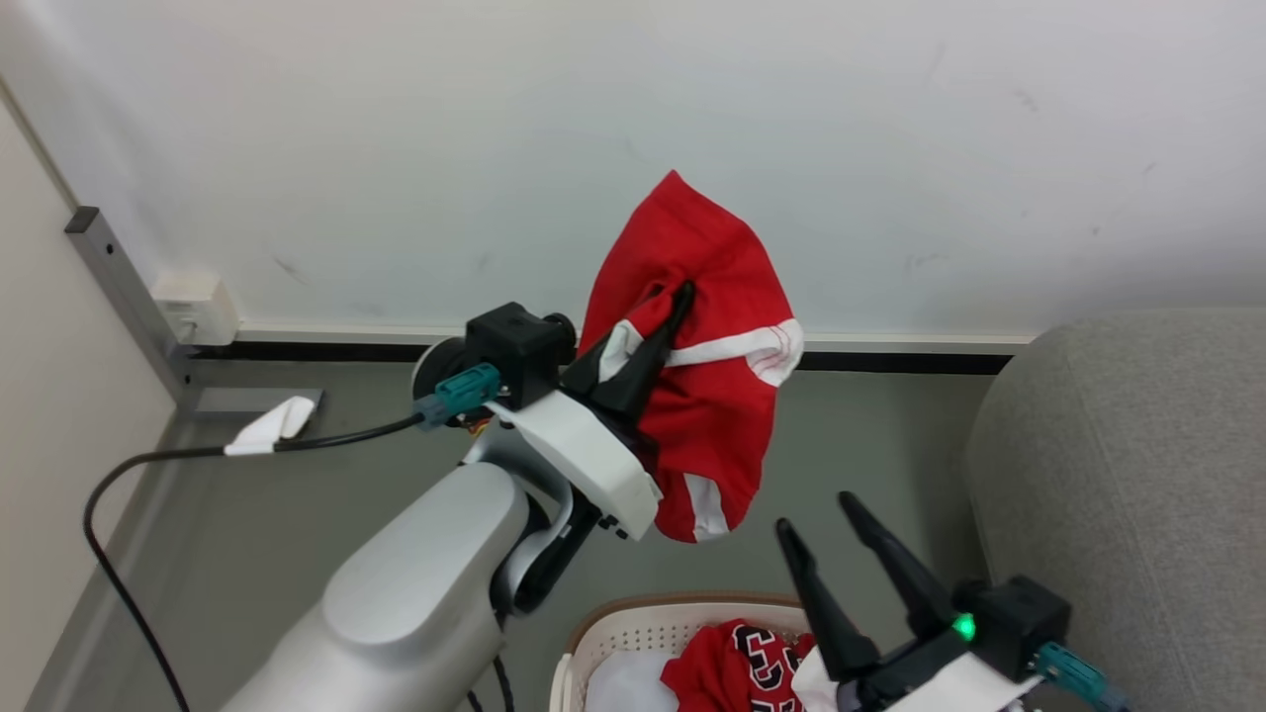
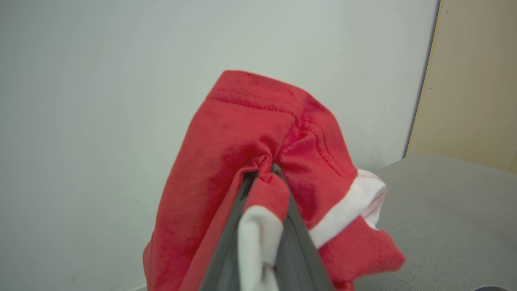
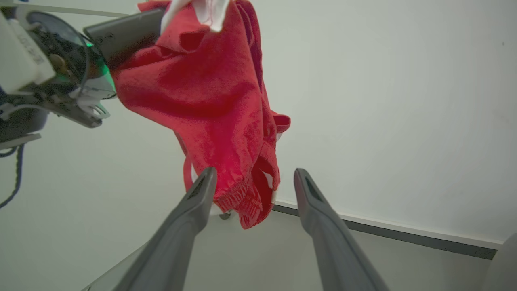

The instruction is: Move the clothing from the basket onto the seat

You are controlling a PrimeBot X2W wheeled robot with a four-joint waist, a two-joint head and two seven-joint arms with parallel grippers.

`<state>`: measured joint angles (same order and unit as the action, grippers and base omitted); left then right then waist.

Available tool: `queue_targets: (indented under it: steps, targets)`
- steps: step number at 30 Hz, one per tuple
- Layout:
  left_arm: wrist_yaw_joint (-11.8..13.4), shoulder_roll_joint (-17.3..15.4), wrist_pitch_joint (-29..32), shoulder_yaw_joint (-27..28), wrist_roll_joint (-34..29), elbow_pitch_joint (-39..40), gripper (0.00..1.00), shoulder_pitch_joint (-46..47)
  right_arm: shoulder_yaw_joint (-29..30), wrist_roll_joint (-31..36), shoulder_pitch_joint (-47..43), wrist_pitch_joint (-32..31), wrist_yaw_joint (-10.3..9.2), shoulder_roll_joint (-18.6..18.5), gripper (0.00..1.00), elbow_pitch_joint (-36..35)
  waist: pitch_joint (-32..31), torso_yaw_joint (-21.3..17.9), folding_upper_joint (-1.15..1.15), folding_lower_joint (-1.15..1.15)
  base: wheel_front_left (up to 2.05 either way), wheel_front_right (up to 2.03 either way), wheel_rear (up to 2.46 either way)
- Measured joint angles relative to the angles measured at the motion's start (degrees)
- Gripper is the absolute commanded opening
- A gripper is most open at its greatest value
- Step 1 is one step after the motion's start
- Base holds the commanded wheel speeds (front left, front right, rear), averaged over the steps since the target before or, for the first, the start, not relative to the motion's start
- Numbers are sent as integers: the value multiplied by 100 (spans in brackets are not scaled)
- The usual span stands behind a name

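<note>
My left gripper [image 1: 680,295] is shut on a red garment with white stripes [image 1: 712,396], lifted high above the basket [image 1: 633,625]; its fingers pinch the bunched cloth [image 2: 258,133]. In the right wrist view the same red garment [image 3: 218,101] hangs down from the left gripper. More red clothing with black numerals [image 1: 747,665] and a white piece [image 1: 623,687] lie in the basket. My right gripper [image 1: 821,519] stands open just below the hanging garment, nothing between its fingers [image 3: 202,188]. The grey seat [image 1: 1128,485] is at the right.
A pale wall with a dark skirting strip [image 1: 890,361] runs behind. A black cable [image 1: 129,475] trails from the left arm over the grey floor. A metal post [image 1: 119,287] and a white box [image 1: 198,305] stand at the far left corner.
</note>
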<state>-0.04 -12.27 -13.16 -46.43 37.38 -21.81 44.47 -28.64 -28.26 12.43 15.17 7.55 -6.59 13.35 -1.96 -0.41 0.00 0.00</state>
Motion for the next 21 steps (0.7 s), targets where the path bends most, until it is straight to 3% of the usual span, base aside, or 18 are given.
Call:
queue_targets:
  steps: [7,11,21]
  targets:
    - [-94,171,-1,-141,-8,-115,0,41,-1190,-851,810,0,0,-78,100,1146,13,233,0,0,0,0,0]
    - [-151,267,0,-233,-8,-183,0,68,-1448,-1157,1277,0,0,-10,100,1839,-2,407,0,0,0,0,0]
    - [-245,425,57,-441,-9,-339,0,83,-1998,-1612,2073,1,0,133,100,2361,-56,863,0,0,0,0,0]
